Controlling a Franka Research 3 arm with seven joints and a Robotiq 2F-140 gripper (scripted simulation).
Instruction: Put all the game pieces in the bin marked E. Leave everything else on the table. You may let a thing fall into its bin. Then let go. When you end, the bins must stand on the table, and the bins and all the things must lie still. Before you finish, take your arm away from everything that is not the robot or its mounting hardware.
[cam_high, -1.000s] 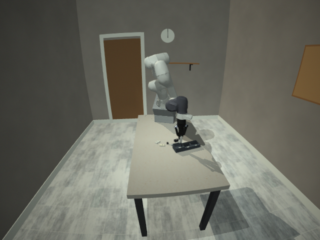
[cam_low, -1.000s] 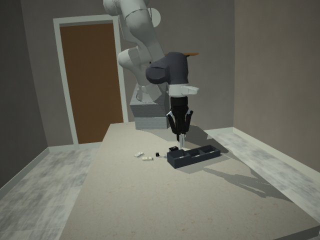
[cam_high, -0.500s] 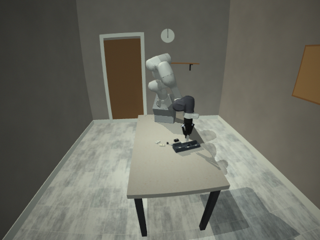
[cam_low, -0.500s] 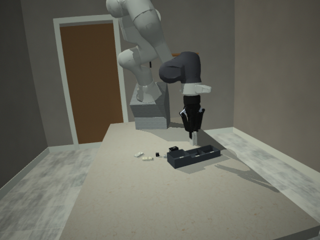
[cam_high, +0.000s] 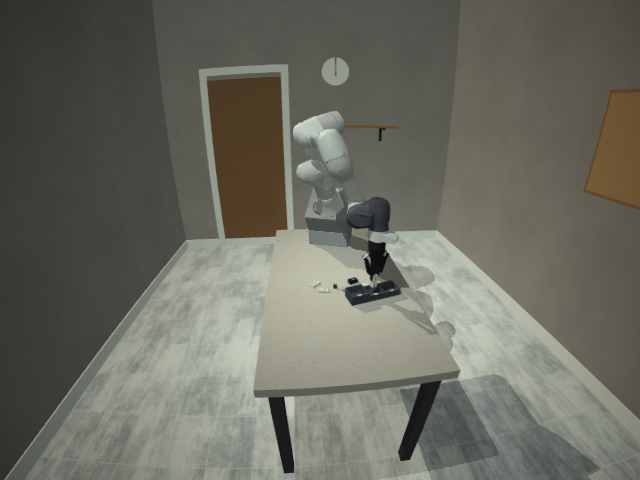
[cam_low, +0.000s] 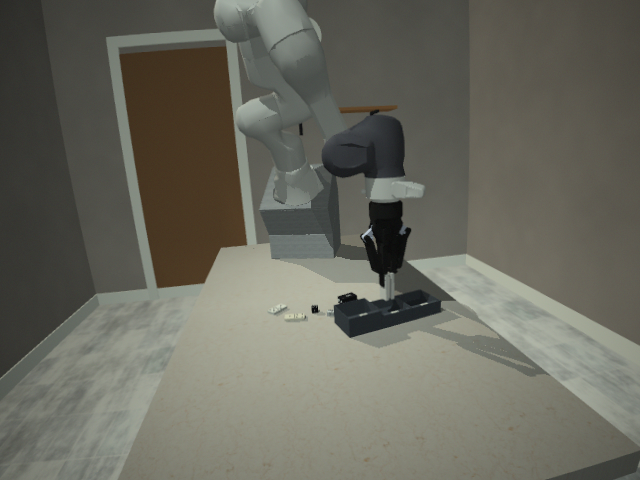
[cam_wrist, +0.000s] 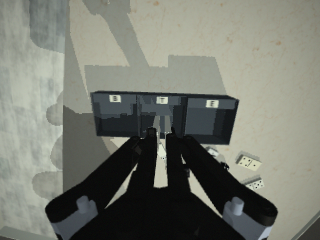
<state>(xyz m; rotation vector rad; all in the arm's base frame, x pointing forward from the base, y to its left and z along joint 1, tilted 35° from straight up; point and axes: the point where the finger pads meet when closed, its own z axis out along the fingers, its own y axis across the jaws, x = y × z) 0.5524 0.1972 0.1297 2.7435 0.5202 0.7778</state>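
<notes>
The dark three-part bin tray (cam_high: 373, 298) (cam_low: 361, 324) stands on the table. In the wrist view its labels read B, T and E; I see no piece in the E bin (cam_wrist: 207, 124). My gripper (cam_high: 374, 286) (cam_low: 389, 296) (cam_wrist: 162, 123) is slightly open and seems empty, low over the middle bin T. Two pale dominoes, one (cam_high: 324, 290) (cam_low: 295, 317) (cam_wrist: 248, 162) nearer the tray's front and the other (cam_high: 315, 284) (cam_low: 277, 308) (cam_wrist: 255, 183) behind it, lie beside the E end. A small black die (cam_high: 334, 285) (cam_low: 314, 308) (cam_wrist: 224, 166) lies nearer the tray. The fingers hide part of bin T.
A small greyish thing (cam_low: 329, 312) (cam_wrist: 212, 151) lies close to the E bin's outer corner. A black object (cam_high: 352, 280) (cam_low: 346, 297) lies behind the tray. Something pale behind the tray is partly hidden by the fingers in the wrist view. A table edge runs past the B end.
</notes>
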